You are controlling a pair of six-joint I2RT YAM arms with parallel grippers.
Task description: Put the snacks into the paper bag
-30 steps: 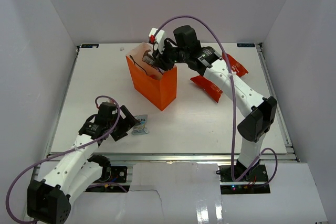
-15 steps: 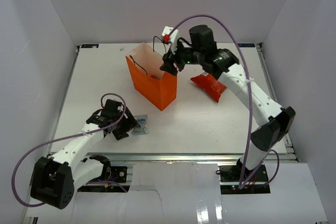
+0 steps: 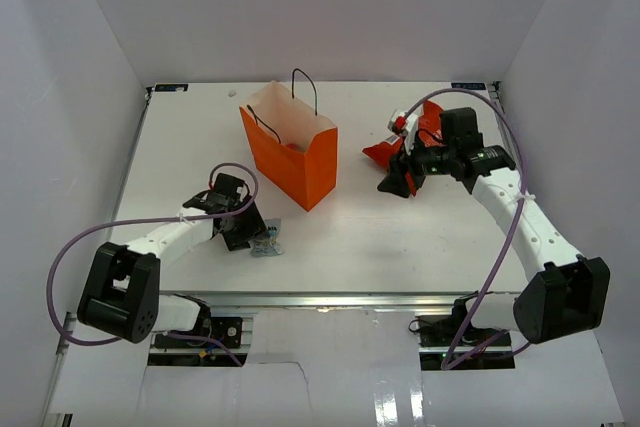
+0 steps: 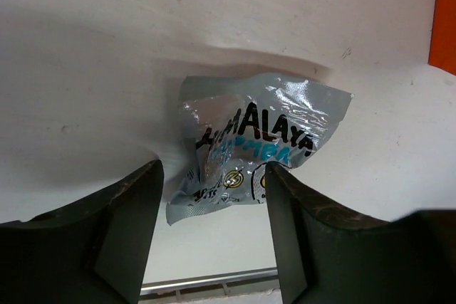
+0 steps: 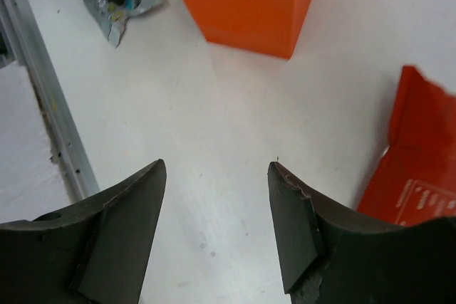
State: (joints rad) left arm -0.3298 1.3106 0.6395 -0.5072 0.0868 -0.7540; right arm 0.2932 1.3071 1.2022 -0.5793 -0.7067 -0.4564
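The orange paper bag (image 3: 295, 157) stands upright at the table's middle with black cord handles; it also shows in the right wrist view (image 5: 249, 1). A pale-blue silvery wrapper (image 3: 267, 241) lies near the front left, seen close in the left wrist view (image 4: 249, 151). My left gripper (image 3: 250, 232) is open, its fingers on either side of the wrapper's near edge (image 4: 214, 176). The red chip bag (image 3: 400, 152) lies right of the paper bag, partly under my right arm; it also shows in the right wrist view (image 5: 413, 161). My right gripper (image 3: 393, 183) is open and empty over bare table (image 5: 217, 169).
White walls enclose the table on three sides. A metal rail runs along the table's front edge (image 3: 320, 297). The pale-blue wrapper and the left gripper's dark tip also show in the right wrist view (image 5: 117, 5).
My right gripper has left the paper bag's mouth, swung right and come down beside the red chip bag. My left gripper has come down to the pale-blue wrapper.
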